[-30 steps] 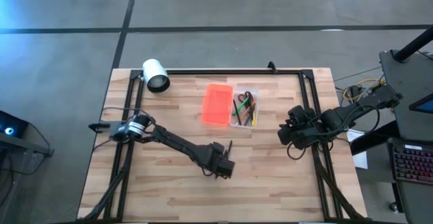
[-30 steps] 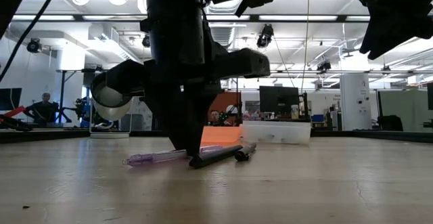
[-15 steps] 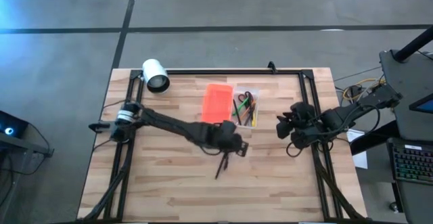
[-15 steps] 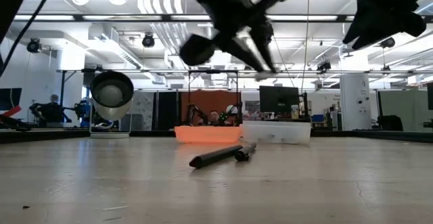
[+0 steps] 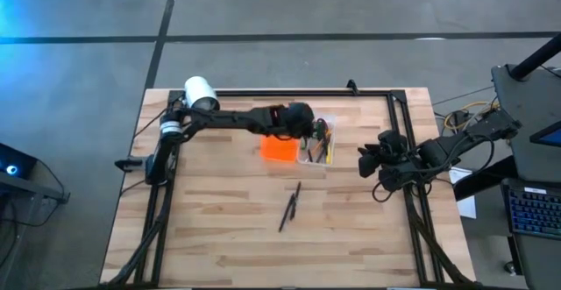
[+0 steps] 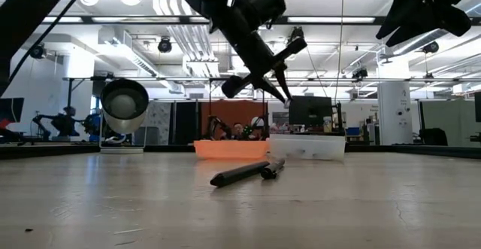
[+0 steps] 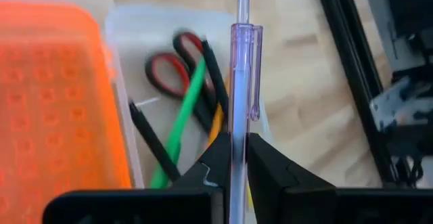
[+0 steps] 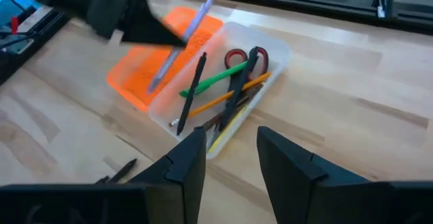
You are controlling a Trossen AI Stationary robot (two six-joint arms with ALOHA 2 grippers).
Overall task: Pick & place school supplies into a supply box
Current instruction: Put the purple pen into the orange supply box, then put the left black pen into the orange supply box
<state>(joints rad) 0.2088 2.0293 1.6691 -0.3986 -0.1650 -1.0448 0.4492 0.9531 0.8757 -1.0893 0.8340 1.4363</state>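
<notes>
While the left gripper (image 7: 231,158) hangs over the supply box (image 5: 314,141), its fingers are clamped on a clear purple pen (image 7: 241,88), gripped near the middle of the barrel so that about half of the length juts out on either side of the fingertips. Seen from the right wrist camera, the pen sits above the seam between the clear tray and the orange lid (image 8: 152,61) lying just beside it. Inside the tray there are already red-handled scissors (image 7: 172,68), a green pen (image 7: 179,119), an orange pencil and some dark pens, several of them leaning on the tray's walls.

Two dark pens (image 5: 290,207) lie on the wooden table (image 5: 210,229), well apart from the box on the near side, so the job is not finished. The right gripper (image 8: 230,160) waits beside the box toward the table's right edge, raised off the table, fingers apart and holding nothing.

The main risk is the release point. If the pen is let go where it now hangs, part of it may land on the lid or straddle the tray's rim and roll off onto the table. Its overhang could also catch the pens leaning on the walls and end up propped over the rim instead of lying flat. A drop from this height could bounce it back out of the shallow tray.
</notes>
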